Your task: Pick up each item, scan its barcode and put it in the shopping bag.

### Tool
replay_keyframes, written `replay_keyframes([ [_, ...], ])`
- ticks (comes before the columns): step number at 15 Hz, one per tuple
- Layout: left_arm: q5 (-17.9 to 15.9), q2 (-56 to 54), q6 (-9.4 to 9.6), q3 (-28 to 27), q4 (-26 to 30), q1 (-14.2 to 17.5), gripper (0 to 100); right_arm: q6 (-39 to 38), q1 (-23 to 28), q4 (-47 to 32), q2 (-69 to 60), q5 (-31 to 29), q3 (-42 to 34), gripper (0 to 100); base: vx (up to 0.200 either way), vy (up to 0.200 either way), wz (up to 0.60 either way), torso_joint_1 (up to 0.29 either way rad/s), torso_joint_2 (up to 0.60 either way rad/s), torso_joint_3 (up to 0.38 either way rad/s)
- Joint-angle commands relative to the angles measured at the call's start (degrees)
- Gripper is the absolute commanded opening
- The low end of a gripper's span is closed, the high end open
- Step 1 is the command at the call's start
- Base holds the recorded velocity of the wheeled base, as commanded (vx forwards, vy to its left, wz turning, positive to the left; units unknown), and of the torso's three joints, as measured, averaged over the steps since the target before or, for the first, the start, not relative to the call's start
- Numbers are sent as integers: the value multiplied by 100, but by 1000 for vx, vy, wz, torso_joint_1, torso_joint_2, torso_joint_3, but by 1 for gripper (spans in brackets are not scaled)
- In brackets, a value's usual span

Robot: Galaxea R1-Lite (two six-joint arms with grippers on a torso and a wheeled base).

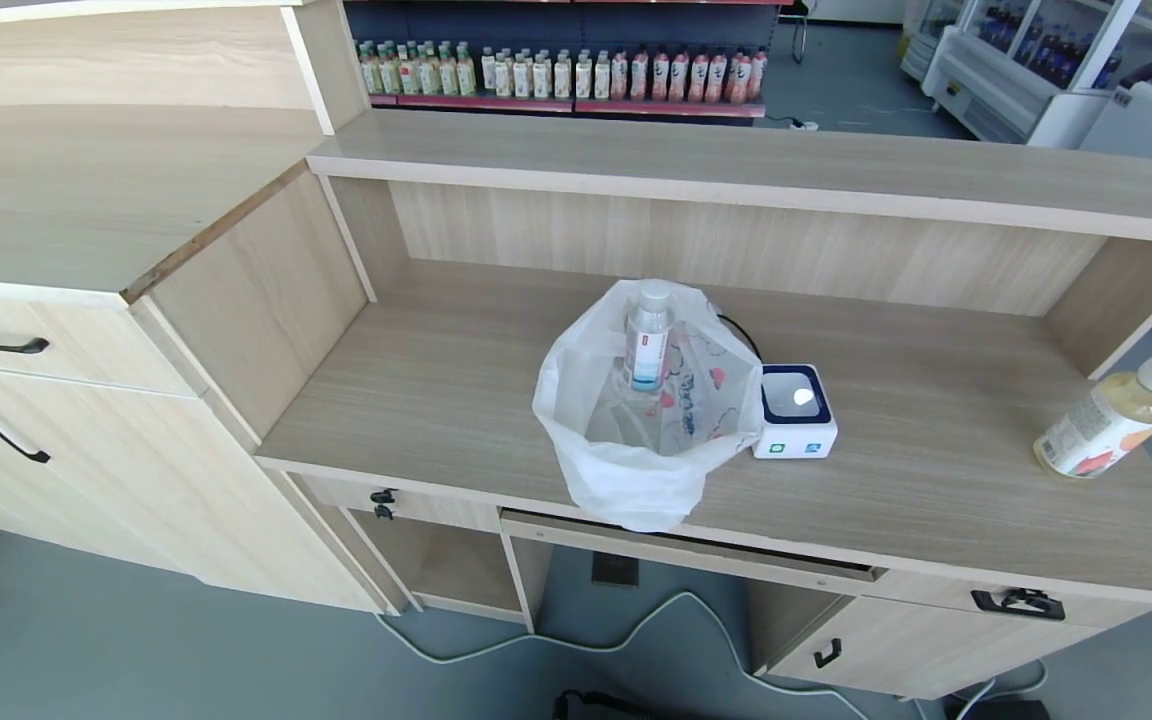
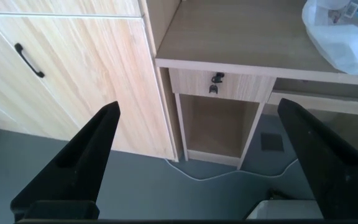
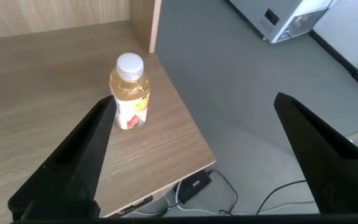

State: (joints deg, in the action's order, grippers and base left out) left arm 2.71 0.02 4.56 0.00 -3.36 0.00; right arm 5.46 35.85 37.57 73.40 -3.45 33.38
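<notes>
A white plastic shopping bag (image 1: 636, 440) stands open on the wooden counter (image 1: 936, 420), with a clear water bottle (image 1: 648, 338) upright inside it. Right beside the bag sits a small white barcode scanner (image 1: 794, 412) with a dark top. A yellow juice bottle (image 1: 1108, 418) with a white cap stands near the counter's right end (image 3: 130, 92). My right gripper (image 3: 197, 134) hangs open above and in front of that bottle, holding nothing. My left gripper (image 2: 201, 130) is open and low, off the counter's left front corner, with an edge of the bag (image 2: 344, 37) beyond it.
A raised shelf (image 1: 736, 165) overhangs the back of the counter. A tall cabinet with black handles (image 1: 11, 435) stands at the left. Below the counter are a keyed drawer (image 2: 215, 84), an open cubby and cables on the grey floor. Store shelves of bottles stand behind.
</notes>
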Motion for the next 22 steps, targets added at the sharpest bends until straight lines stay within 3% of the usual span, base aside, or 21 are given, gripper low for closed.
replay_keyframes([
  [1, 2, -2, 1, 0, 2, 0, 100, -36, 36, -4, 148, 11, 72, 100, 0, 0, 0, 0, 0, 0],
  [8, -7, -2, -25, -9, 11, 0, 100, -159, 9, -22, -326, 11, -341, 100, 0, 0, 0, 0, 0, 0],
  [15, 11, -2, -25, 0, 2, 0, 100, -230, 9, -22, -432, 11, -481, 100, 0, -200, 0, 2, 0, 4],
  [22, 11, -2, -34, 0, 2, 0, 100, -230, -8, -13, -590, 240, -894, 100, 0, 0, 0, 0, 0, 0],
])
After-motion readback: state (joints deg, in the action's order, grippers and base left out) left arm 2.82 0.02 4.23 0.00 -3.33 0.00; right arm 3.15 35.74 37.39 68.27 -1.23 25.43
